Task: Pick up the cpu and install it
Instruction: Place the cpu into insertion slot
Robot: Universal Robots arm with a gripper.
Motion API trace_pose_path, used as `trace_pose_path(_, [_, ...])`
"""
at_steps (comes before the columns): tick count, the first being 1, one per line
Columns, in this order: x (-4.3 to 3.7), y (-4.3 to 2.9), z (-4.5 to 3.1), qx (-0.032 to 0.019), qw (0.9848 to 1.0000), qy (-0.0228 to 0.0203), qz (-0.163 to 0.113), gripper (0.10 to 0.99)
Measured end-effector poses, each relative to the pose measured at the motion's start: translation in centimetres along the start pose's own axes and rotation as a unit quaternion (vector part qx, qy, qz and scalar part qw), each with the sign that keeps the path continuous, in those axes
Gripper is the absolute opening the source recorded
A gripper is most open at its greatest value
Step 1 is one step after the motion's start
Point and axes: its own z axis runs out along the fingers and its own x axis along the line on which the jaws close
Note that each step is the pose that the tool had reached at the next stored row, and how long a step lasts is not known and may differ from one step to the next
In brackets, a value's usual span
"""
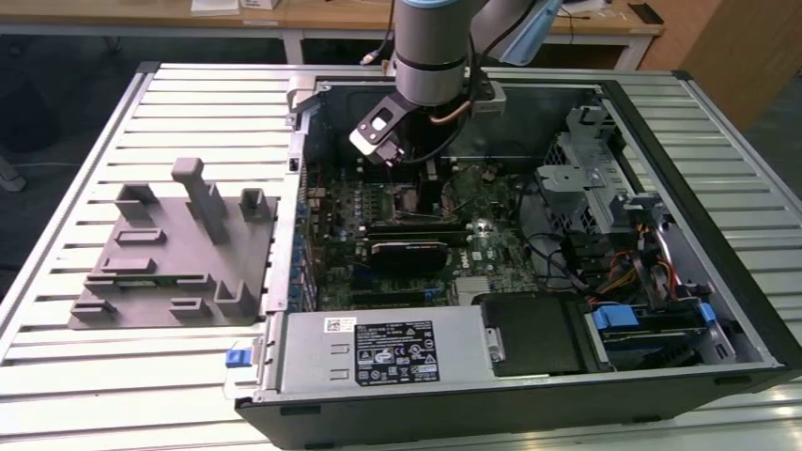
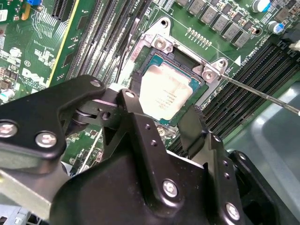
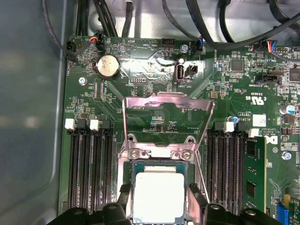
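The cpu [image 3: 158, 191], a flat square chip with a silver top and a thin green rim, lies in the open socket [image 3: 159, 152] on the green motherboard [image 3: 140, 89]. In the second wrist view the cpu [image 2: 165, 90] sits level inside the socket frame. My gripper [image 3: 159, 199] hangs straight over it, with a black finger [image 3: 125, 199] standing clear of each of two opposite edges of the chip. The fingers [image 2: 193, 123] are open around the chip. In the exterior view the gripper [image 1: 394, 158] reaches down into the open computer case [image 1: 701, 216].
The socket's metal load plate [image 3: 166, 117] is flipped up and its thin lever [image 2: 262, 93] sticks out to one side. Memory slots flank the socket, one holding a green module [image 3: 253, 173]. Black cables [image 3: 211, 28] run near the case wall. A grey moulded fixture block [image 1: 176, 249] sits on the table at the exterior view's left.
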Motion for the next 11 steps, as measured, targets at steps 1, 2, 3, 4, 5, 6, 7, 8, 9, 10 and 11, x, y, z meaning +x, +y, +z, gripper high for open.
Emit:
trace_pose_path(1, [0.0, 0.0, 0.0, 0.0, 1.0, 0.0, 0.0, 0.58])
trace_pose_path(2, [0.0, 0.0, 0.0, 0.0, 1.0, 0.0, 0.0, 0.518])
trace_pose_path(3, [0.0, 0.0, -0.01, 0.0, 1.0, 0.0, 0.0, 0.518])
trace_pose_path(4, [0.0, 0.0, -0.01, 0.0, 1.0, 0.0, 0.0, 0.455])
trace_pose_path(5, [0.0, 0.0, -0.01, 0.0, 1.0, 0.0, 0.0, 0.396])
trace_pose_path(6, [0.0, 0.0, -0.01, 0.0, 1.0, 0.0, 0.0, 0.396])
trace_pose_path(7, [0.0, 0.0, -0.01, 0.0, 1.0, -0.0001, 0.0, 0.341])
trace_pose_path(8, [0.0, 0.0, -0.01, 0.0, 1.0, 0.0, 0.0, 0.282])
trace_pose_path(9, [0.0, 0.0, -0.01, 0.0, 1.0, 0.0, 0.0, 0.282])
trace_pose_path(10, [0.0, 0.0, -0.01, 0.0, 1.0, 0.0, 0.0, 0.224])
trace_pose_path(11, [0.0, 0.0, -0.02, 0.0, 1.0, 0.0, 0.0, 0.165])
